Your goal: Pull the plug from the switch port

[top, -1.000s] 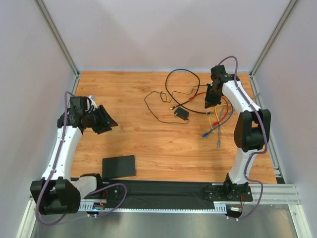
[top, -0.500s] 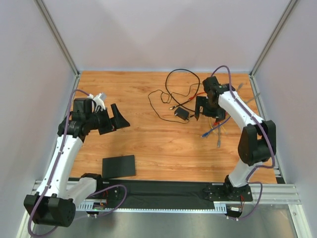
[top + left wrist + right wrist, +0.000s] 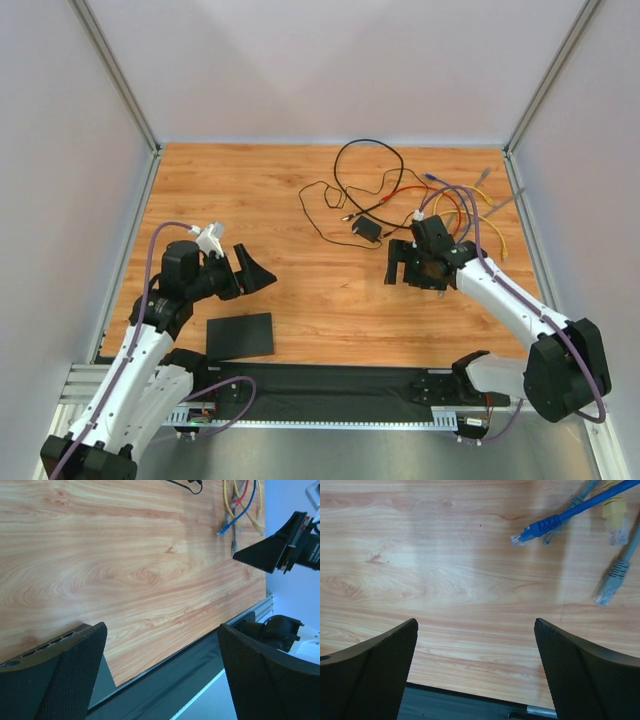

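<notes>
The switch port (image 3: 240,335), a flat black box, lies near the table's front edge at the left, and no cable shows in it. Its slotted edge (image 3: 50,641) peeks out behind my left finger. My left gripper (image 3: 250,273) hovers just behind it, open and empty (image 3: 160,680). My right gripper (image 3: 408,270) hangs open over bare wood right of centre, also empty (image 3: 476,670). Loose plugs lie beyond it: a blue plug (image 3: 522,537) and a grey plug (image 3: 605,592). I cannot tell which is the task's plug.
A tangle of coloured cables (image 3: 462,208) lies at the back right. A thin black cord with a small adapter block (image 3: 368,230) lies at the back centre. A black mat (image 3: 330,385) runs along the near edge between the arm bases.
Both arms have drawn back toward the near edge. The right gripper has left the cable tangle and opened wide. The left gripper has also opened and now sits nearer the switch port.
</notes>
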Action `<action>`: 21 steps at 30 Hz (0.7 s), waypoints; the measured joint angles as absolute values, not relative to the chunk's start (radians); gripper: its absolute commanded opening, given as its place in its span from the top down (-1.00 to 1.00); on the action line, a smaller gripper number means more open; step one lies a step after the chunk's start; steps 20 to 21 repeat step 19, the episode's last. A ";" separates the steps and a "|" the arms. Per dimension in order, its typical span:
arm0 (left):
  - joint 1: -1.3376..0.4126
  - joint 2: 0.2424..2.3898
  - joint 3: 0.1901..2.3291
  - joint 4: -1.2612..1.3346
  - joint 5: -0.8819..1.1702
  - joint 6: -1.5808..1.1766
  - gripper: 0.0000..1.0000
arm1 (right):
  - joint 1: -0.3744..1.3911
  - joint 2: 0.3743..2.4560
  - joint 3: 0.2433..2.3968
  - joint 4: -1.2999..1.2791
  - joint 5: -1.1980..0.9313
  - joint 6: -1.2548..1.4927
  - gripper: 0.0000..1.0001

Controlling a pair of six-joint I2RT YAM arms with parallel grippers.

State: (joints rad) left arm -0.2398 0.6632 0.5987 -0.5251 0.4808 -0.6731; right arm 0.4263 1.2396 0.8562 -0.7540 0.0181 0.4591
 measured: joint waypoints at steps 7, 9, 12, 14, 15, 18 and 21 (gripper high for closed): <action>-0.255 0.651 0.580 -0.442 0.489 -0.716 -0.99 | 0.427 1.120 0.688 -0.625 -0.035 0.506 -1.00; -0.255 0.628 0.580 -0.426 0.489 -0.721 -0.99 | 0.427 1.096 0.675 -0.616 -0.038 0.512 -1.00; -0.255 0.606 0.580 -0.416 0.489 -0.732 -0.99 | 0.427 1.090 0.673 -0.599 -0.039 0.513 -1.00; -0.255 0.601 0.580 -0.412 0.489 -0.736 -0.99 | 0.427 1.089 0.672 -0.588 -0.039 0.516 -1.00; -0.255 0.601 0.580 -0.411 0.489 -0.738 -0.99 | 0.427 1.089 0.672 -0.585 -0.040 0.516 -1.00; -0.255 0.598 0.577 -0.408 0.489 -0.739 -0.99 | 0.427 1.089 0.667 -0.574 -0.047 0.519 -1.00; -0.255 0.596 0.574 -0.408 0.489 -0.740 -0.99 | 0.427 1.089 0.664 -0.571 -0.047 0.520 -1.00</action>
